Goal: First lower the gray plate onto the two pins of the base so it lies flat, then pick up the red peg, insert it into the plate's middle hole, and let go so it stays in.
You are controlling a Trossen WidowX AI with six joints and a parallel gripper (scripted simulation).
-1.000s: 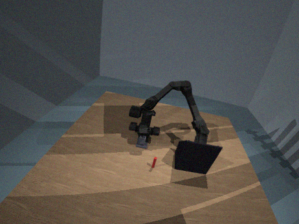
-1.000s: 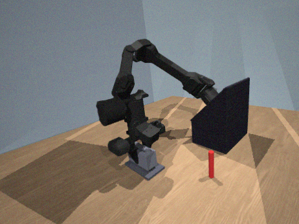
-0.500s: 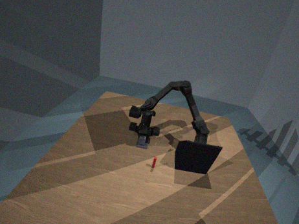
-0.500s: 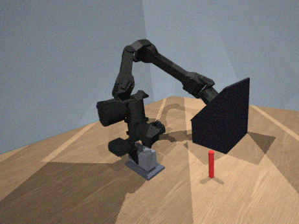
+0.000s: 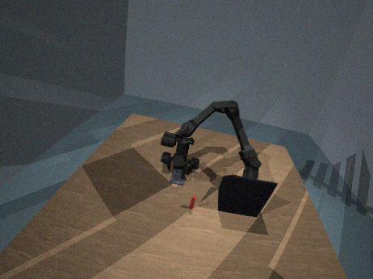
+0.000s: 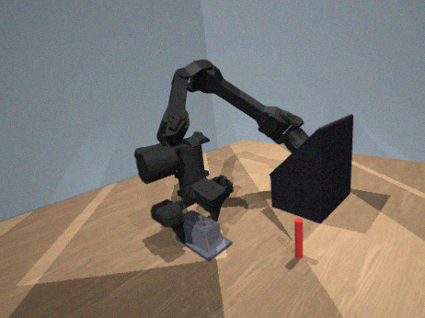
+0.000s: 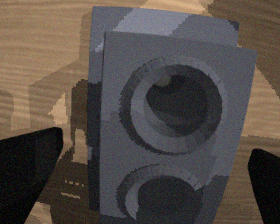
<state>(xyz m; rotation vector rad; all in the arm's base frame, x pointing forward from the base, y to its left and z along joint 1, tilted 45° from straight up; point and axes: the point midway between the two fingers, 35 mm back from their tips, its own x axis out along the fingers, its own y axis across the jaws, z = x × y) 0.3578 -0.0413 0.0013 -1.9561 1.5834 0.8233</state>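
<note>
The red peg (image 6: 298,238) stands upright at about four o'clock from the gray plate (image 6: 202,234). The plate sits on the base (image 6: 220,247). Above it, the gripper (image 6: 195,208) has its fingers spread wide, holding nothing. I'd lift straight up so the plate isn't bumped.

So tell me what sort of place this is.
Probably a bare robot test bench: a wooden table against plain blue-gray walls, holding only one black arm, a large dark wedge-shaped block, a gray plate on its base, and a red peg.
</note>
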